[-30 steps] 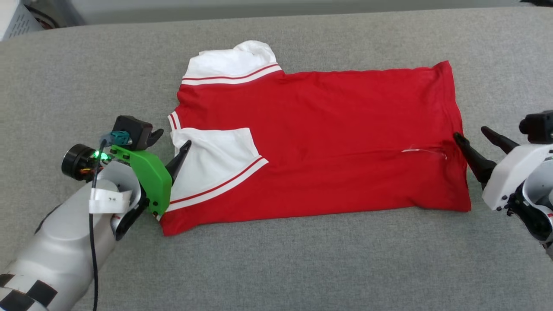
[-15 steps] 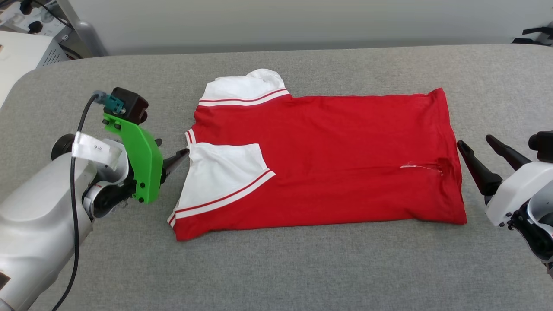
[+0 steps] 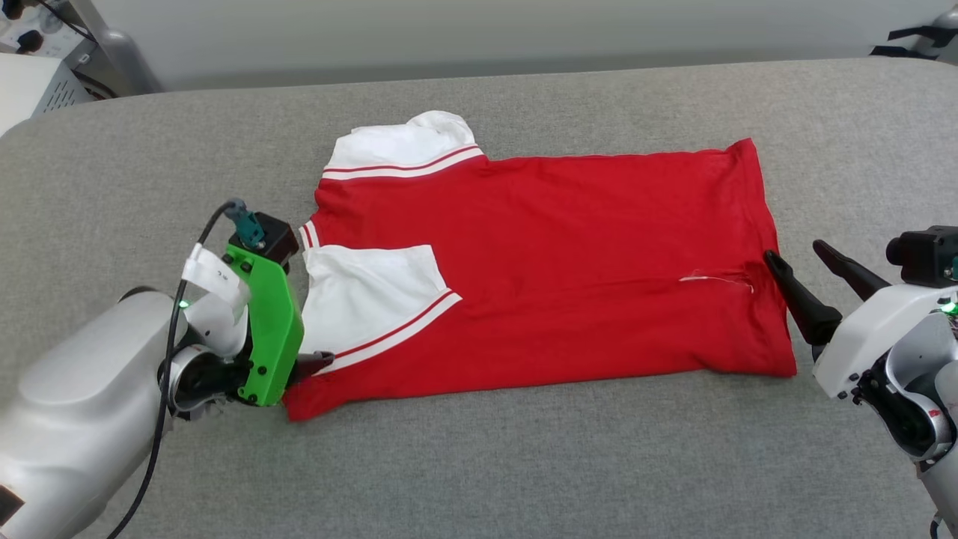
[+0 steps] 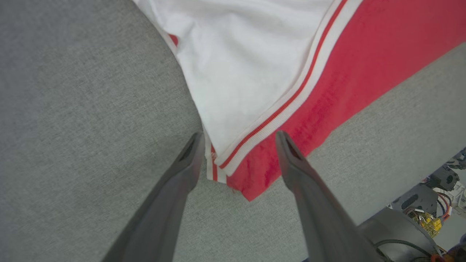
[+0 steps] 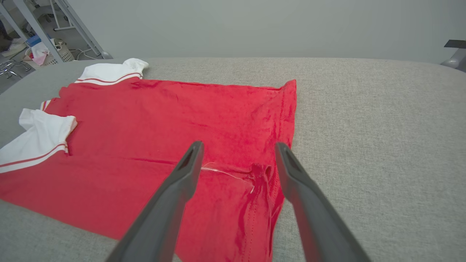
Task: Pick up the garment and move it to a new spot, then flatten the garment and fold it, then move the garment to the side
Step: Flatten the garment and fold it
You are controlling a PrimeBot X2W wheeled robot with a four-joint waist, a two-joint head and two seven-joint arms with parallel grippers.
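The garment (image 3: 569, 262) lies flat on the grey padded table (image 3: 479, 464), red side up, folded lengthwise, with one white sleeve (image 3: 370, 296) laid over it and another white sleeve (image 3: 400, 146) at the far edge. My left gripper (image 4: 238, 135) is open, its fingers astride the garment's near-left corner (image 4: 251, 174) where the striped trim ends. In the head view its green mount (image 3: 269, 337) covers most of it. My right gripper (image 3: 795, 252) stands open at the hem, just off the puckered spot (image 5: 260, 174), holding nothing.
The table's far edge meets a pale wall. A white box with cables (image 3: 30, 82) stands off the back left corner and a dark stand (image 3: 913, 37) off the back right. Bare grey padding stretches in front of the garment.
The head camera has shifted. My left gripper has moved from the collar side of the sleeve down to the garment's near-left corner. The right gripper stays at the hem.
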